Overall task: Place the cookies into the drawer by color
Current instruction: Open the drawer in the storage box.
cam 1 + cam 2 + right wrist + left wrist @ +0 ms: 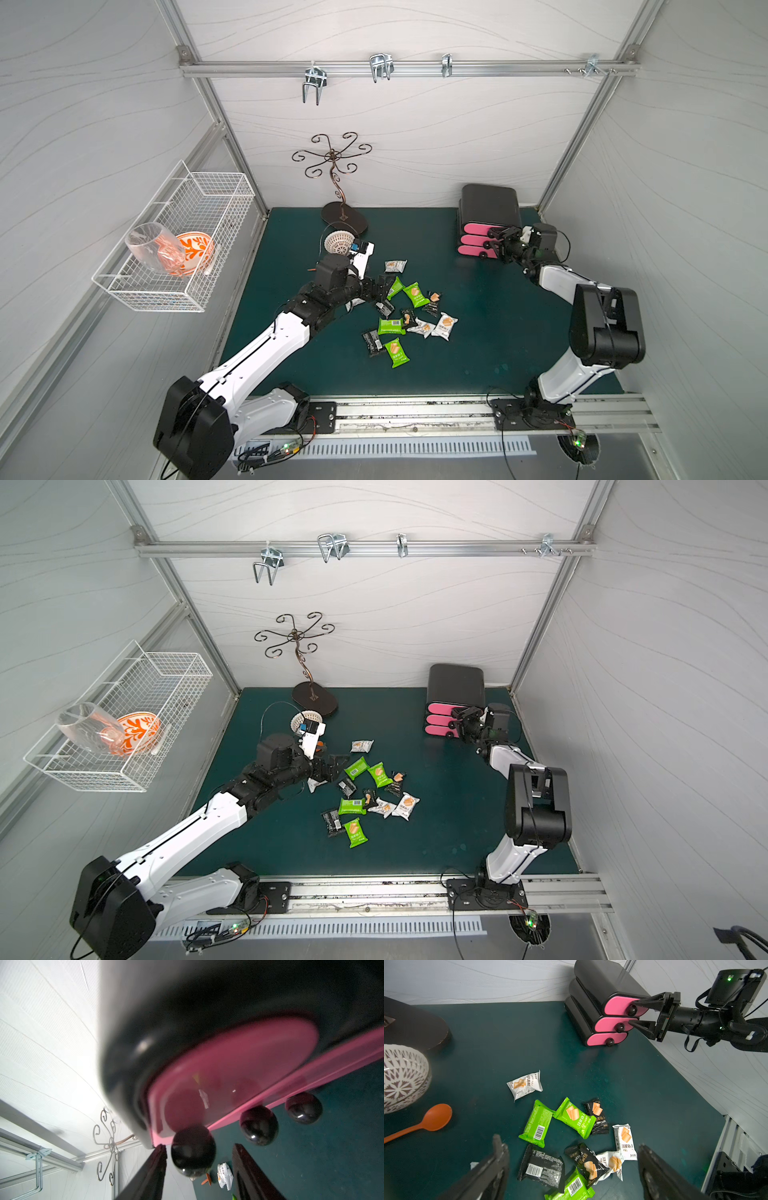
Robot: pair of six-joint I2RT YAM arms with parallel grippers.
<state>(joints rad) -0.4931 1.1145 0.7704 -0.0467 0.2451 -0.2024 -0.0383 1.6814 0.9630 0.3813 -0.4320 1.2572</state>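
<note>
Cookies [574, 1118] near released left gripper [570, 1141]; right gripper [199, 1147] unclenched around knob [193, 1156], gap wrist-view only

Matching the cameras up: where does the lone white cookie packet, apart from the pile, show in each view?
Top view: lone white packet, behind the pile, toward the back wall.
Top view: the packet, same spot.
Left wrist: the packet, alone between pile and drawers.
Right wrist: the packet, seen between the right hand fingers.
Shared landmark: pink-fronted drawer unit.

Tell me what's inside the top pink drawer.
Nothing can be seen: the top drawer is closed, so its contents are covered. The right gripper straddles its black knob.
</note>
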